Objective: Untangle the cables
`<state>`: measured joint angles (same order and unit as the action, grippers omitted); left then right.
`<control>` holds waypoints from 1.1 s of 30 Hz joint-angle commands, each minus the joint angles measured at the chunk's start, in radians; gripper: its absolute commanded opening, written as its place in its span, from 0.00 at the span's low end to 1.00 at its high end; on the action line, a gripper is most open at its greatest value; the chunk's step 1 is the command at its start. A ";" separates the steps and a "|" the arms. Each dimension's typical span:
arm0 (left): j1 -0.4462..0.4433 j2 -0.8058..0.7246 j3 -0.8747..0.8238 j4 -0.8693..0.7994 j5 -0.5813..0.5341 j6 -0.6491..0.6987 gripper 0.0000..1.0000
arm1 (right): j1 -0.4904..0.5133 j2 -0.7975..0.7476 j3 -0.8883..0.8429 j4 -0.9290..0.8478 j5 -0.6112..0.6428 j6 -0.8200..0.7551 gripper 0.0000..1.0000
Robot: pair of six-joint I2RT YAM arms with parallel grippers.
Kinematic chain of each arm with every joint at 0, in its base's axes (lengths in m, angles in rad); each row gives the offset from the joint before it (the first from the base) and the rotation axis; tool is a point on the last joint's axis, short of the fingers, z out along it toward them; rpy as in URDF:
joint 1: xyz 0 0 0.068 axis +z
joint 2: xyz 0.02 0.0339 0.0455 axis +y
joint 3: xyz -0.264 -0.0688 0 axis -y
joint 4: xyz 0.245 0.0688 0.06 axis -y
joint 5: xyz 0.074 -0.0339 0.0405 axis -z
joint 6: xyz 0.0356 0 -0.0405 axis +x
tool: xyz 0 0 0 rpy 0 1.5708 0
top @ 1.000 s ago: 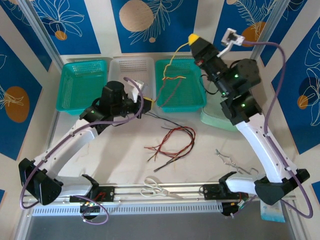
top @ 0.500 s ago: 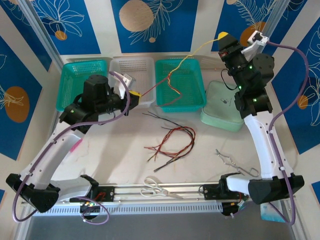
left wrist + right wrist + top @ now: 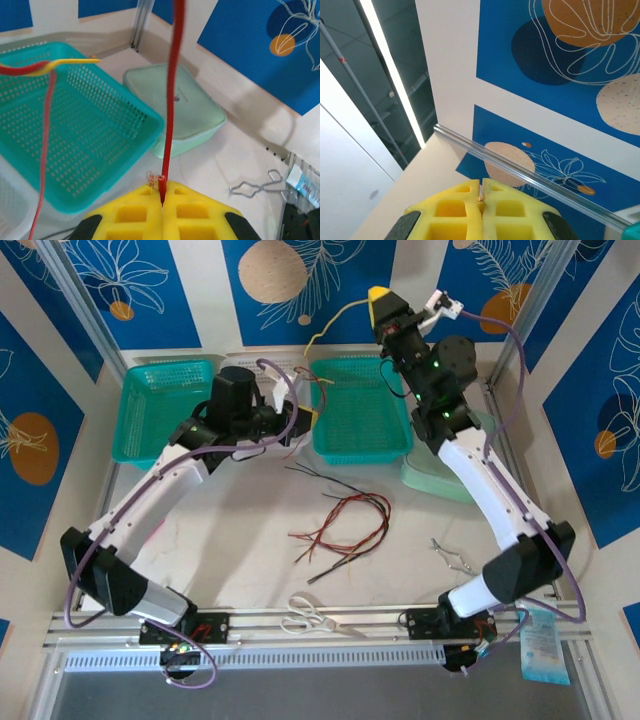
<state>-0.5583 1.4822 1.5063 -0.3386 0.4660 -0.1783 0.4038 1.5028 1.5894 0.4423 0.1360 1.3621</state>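
1. Both arms have swung inward since the earlier frame. The left gripper [image 3: 303, 418] is now further right, and the right gripper [image 3: 383, 302] has shifted left and sits high over the teal basket [image 3: 362, 415]. The strand that ran taut between them now sags.
2. The cables are in two places. A loose red, black and tan bunch [image 3: 345, 523] lies on the table [image 3: 240, 540] between the arm bases. One red wire [image 3: 172, 90] and one yellow wire [image 3: 75, 61] are lifted over the basket.
3. Handling, as a judgement: the wires look very light, thin and floppy with some springy kink. They are probably slick in the insulation, so they could slip through soft pads. They can snag at crossings, and a hard pull likely tightens a knot.
4. Best hold is probably near a free end or just beside a crossing, not mid-loop.
5. The left gripper's pads [image 3: 135, 210] are pressed together, clamped on the red wire's end. Frayed copper shows at the seam.
6. The right gripper [image 3: 481, 192] has its pads together too, and a tiny copper tip pokes out of the seam. Top view suggests it pinches the yellow wire.
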 commanded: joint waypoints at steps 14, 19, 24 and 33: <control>0.154 0.055 -0.116 0.306 0.169 -0.215 0.00 | -0.220 -0.063 0.143 0.056 -0.016 0.182 0.00; 0.153 0.094 -0.128 0.294 0.175 -0.207 0.00 | -0.268 -0.059 0.180 0.067 -0.040 0.236 0.00; 0.171 0.078 -0.127 0.211 0.129 -0.132 0.00 | -0.320 -0.066 0.219 0.020 -0.066 0.217 0.00; 0.245 -0.022 -0.063 -0.024 0.095 -0.005 0.00 | -0.479 -0.139 0.122 -0.087 -0.121 0.140 0.00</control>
<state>-0.3618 1.4811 1.4235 -0.1581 0.6193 -0.2607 -0.0196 1.4155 1.7210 0.2928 -0.0303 1.5105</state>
